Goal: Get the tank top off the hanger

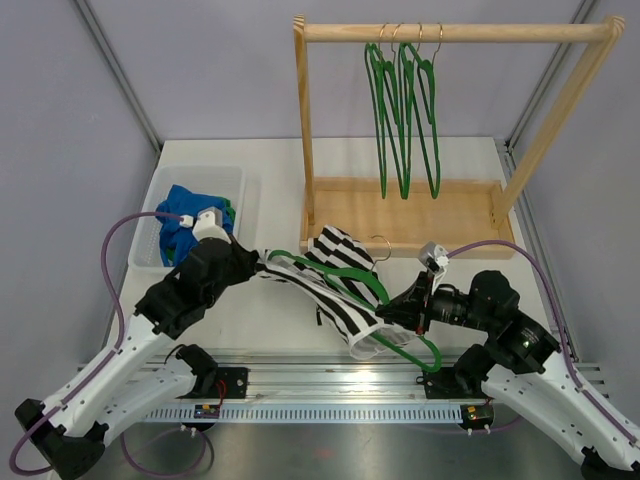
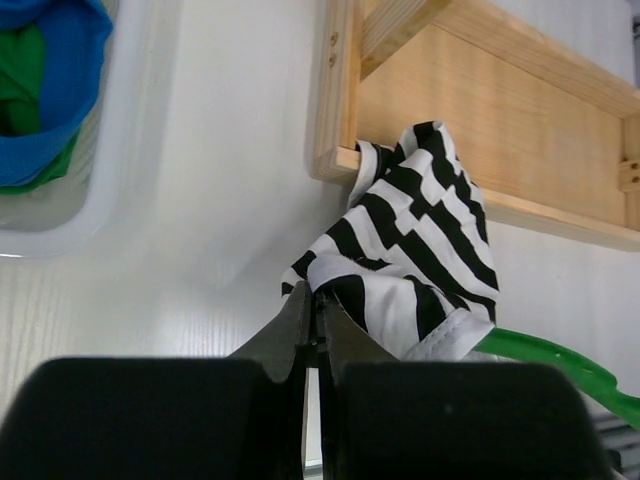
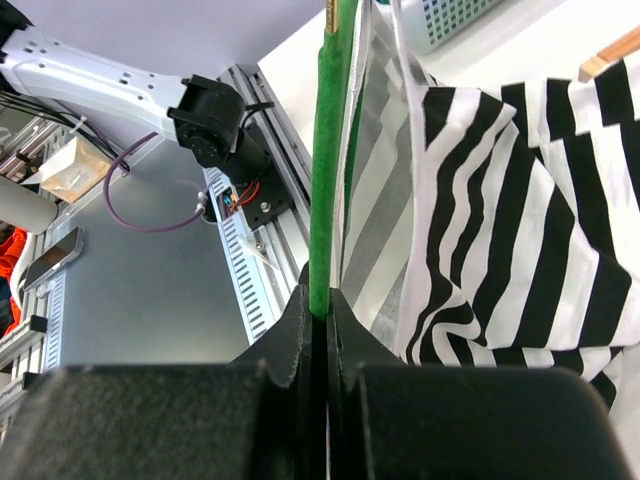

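Gripping edge of striped tank top (image 2: 420, 240): left gripper (image 2: 312, 295), jaws pressed together on fabric. Right gripper (image 3: 322, 290) clamped on green hanger (image 3: 325, 150). Tank top is held up above mid-worktop (image 1: 250, 190) toward front edge, stretched between both grippers, hanger partly inside it. Wooden rack (image 1: 400, 215) at back right of worktop, spare hangers (image 1: 405, 110) on its rail. Bin (image 1: 145, 245) at left edge holds blue and green clothes (image 1: 185, 215)
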You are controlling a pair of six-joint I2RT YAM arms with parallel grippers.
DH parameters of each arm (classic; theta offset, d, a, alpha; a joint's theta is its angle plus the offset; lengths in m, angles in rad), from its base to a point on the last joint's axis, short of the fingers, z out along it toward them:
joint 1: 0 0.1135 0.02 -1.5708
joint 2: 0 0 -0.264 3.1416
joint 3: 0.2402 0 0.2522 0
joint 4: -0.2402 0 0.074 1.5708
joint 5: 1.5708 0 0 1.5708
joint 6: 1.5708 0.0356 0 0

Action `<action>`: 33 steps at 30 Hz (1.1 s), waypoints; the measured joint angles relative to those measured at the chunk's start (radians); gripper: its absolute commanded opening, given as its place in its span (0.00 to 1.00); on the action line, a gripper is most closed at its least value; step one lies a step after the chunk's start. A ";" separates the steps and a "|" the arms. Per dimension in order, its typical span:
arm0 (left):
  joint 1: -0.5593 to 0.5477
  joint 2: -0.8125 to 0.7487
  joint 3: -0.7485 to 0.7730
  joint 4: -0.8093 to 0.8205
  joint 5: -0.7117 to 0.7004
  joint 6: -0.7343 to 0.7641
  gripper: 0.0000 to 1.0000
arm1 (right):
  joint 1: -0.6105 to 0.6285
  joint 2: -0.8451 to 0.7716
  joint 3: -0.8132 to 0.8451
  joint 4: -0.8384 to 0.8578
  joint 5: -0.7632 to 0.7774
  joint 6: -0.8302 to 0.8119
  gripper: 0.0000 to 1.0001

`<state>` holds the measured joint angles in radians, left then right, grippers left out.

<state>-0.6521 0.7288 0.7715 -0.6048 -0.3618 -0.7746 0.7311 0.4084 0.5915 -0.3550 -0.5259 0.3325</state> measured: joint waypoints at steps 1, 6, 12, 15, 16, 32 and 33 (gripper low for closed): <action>0.005 -0.010 -0.007 0.011 0.016 0.002 0.00 | 0.000 -0.006 -0.003 0.011 -0.003 0.000 0.00; 0.011 -0.038 -0.055 0.048 0.087 0.003 0.00 | 0.000 -0.072 -0.004 0.054 -0.015 -0.033 0.00; 0.011 -0.040 -0.102 0.078 0.164 0.000 0.00 | 0.000 -0.180 -0.003 0.210 -0.002 -0.079 0.00; 0.013 -0.050 -0.162 0.180 0.279 0.013 0.00 | 0.000 -0.181 -0.010 0.311 0.024 -0.070 0.00; 0.008 -0.053 -0.188 0.226 0.318 0.018 0.00 | 0.000 -0.176 -0.019 0.356 0.032 -0.061 0.00; -0.473 -0.037 -0.250 0.583 0.594 0.228 0.00 | 0.002 0.217 0.230 0.491 0.060 -0.116 0.00; -0.473 -0.083 -0.251 0.573 0.559 0.227 0.00 | 0.002 0.233 0.260 0.437 0.077 -0.137 0.00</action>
<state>-1.1252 0.6456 0.5201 -0.0322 0.1974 -0.5472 0.7334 0.6418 0.8516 0.0818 -0.4488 0.1955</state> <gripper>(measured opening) 0.008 0.046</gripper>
